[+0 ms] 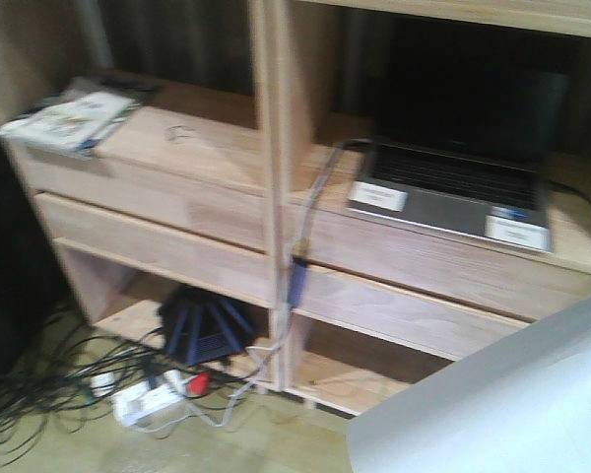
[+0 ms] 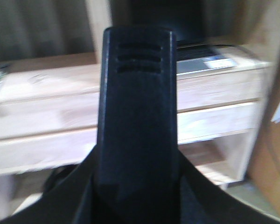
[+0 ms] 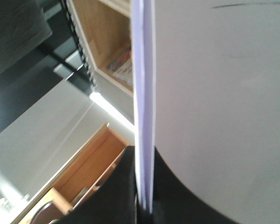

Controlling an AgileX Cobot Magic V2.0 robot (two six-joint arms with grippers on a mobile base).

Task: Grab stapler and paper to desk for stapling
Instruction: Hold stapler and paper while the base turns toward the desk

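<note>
Right wrist view: right gripper clamps the paper edge-on between its fingers.

A: Where is the thin stack of blank white rectangular paper sheets?

B: Held up in the air, its lower edge pinched between the fingers of the black right gripper. The right wrist view catches it nearly edge-on: the edge is a pale lilac strip, and one broad face fills the right half.

A: And from the front?

B: Only a blurred part of the sheets shows, in the lower right corner. The top edge slants up to the right, and the face is plain and unmarked.
</note>
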